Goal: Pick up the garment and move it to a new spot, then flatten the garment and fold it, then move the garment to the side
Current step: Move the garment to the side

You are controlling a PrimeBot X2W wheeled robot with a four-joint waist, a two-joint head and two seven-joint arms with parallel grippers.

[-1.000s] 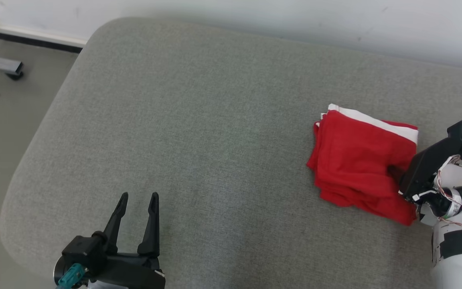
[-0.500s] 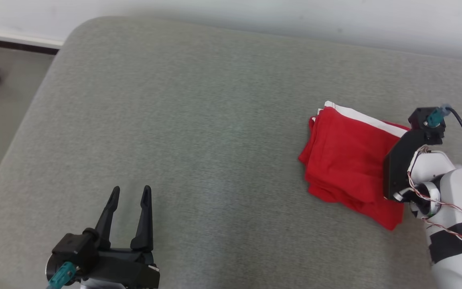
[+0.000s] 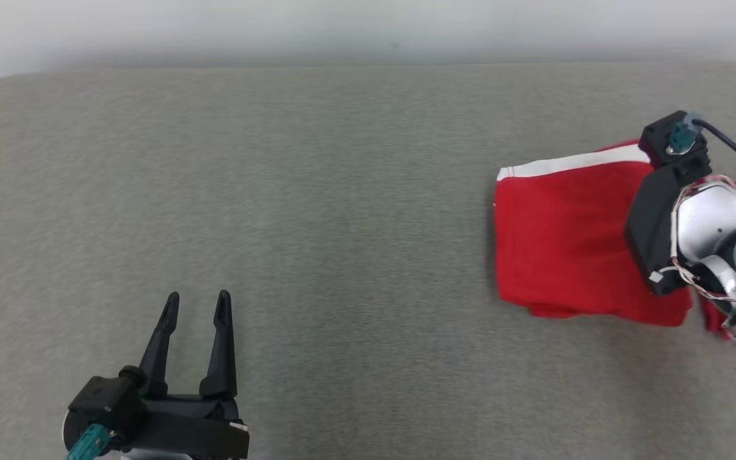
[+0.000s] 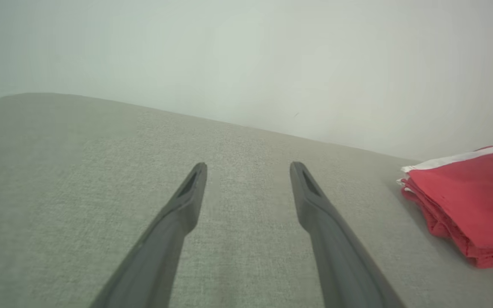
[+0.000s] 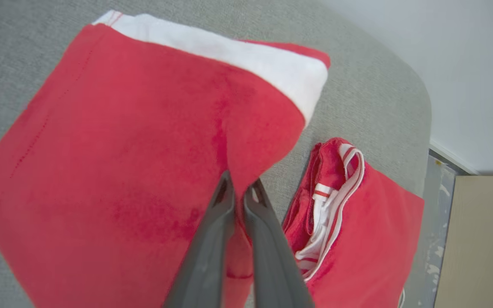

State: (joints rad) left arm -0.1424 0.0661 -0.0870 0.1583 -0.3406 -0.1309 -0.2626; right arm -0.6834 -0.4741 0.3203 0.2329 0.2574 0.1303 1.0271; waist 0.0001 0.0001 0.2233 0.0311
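1. My right gripper (image 5: 240,183) is clenched on the folded red cloth garment with a white band (image 5: 122,141). In the right wrist view the two dark fingers are pressed together with a fold of red fabric pinched between them at the garment's edge.
2. In the head view the black wrist housing covers those fingers, and I see the arm lying over the garment's right side.
3. My left gripper (image 3: 198,295) is released. Its fingers are spread with nothing between them, low over the grey woven padded surface (image 3: 342,191) and well apart from the garment.
4. The left wrist view puts the garment at its far right and shows stacked layers along the side edge.
5. The garment is roughly square, with the white band along its far edge. It is held up over the right part of the surface.
6. The right wrist view shows a second red bundle with white striped trim (image 5: 357,222) just beside the garment. I cannot tell whether it is a separate piece. A beige panel (image 5: 477,239) and a pale wall (image 5: 464,64) lie past the surface's edge.
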